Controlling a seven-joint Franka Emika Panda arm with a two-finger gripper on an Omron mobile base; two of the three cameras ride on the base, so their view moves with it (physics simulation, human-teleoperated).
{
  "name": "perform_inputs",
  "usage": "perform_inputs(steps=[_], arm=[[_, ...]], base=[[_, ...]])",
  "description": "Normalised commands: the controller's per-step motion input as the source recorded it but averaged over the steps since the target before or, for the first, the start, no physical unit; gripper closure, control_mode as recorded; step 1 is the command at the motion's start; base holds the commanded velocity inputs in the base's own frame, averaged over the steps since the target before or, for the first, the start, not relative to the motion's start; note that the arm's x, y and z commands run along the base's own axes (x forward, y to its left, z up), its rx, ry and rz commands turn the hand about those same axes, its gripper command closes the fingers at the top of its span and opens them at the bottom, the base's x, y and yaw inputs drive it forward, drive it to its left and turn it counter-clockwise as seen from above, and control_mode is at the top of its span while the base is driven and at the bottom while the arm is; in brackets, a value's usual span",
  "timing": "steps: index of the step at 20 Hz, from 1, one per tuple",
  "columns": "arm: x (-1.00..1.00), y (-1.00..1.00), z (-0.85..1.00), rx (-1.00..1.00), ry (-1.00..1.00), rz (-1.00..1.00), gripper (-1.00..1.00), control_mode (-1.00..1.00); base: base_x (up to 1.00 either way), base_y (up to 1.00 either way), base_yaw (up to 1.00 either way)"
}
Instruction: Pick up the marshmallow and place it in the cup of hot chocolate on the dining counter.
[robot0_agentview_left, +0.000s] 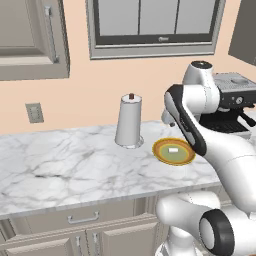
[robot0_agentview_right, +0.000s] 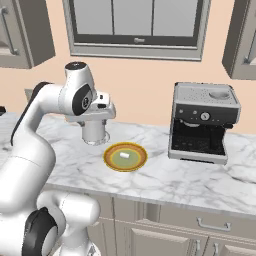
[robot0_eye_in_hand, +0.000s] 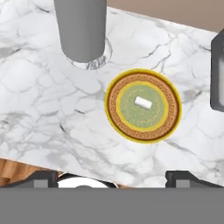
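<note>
Plate (robot0_eye_in_hand: 117, 114) beside paper-towel roll (robot0_eye_in_hand: 82, 30), coffee machine (robot0_agentview_right: 202, 122).

The white arm (robot0_agentview_right: 35, 145) is bending up from the lower left of the right base view, its claw (robot0_eye_in_hand: 112, 177) pointing downward with jaws standing wide apart, holding nothing.

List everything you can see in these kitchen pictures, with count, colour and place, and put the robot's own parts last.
marshmallow: one, white, in the middle of the plate
plate: one, yellow rim, brown band, green centre, on the counter
paper towel roll: one, white, upright left of the plate
coffee machine: one, grey and black, right of the plate
counter: one, white marble
window: one, grey frame, on the wall
gripper: one, dark fingers, open, above the counter
</note>
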Motion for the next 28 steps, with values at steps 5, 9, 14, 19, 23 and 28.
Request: perform_inputs(steps=[5, 9, 14, 19, 23, 28], arm=[[0.02, -0.23, -0.24, 0.0, 0.04, 0.14, -1.0, -1.0], [0.16, -0.09, -0.24, 0.0, 0.11, 0.18, -1.0, -1.0], [0.3, 0.0, -0.16, 0.0, 0.18, 0.17, -1.0, -1.0], [0.46, -0.05, -0.28, -0.01, 0.11, 0.1, -1.0, -1.0], [0.54, -0.19, -0.35, -0.03, 0.09, 0.1, -1.0, -1.0], [0.48, -0.2, -0.32, -0.03, 0.06, 0.07, -1.0, -1.0]], base=[[0.0, 0.0, 0.0], [0.0, 0.0, 0.0], [0.0, 0.0, 0.0], [0.0, 0.0, 0.0], [0.0, 0.0, 0.0], [0.0, 0.0, 0.0]])
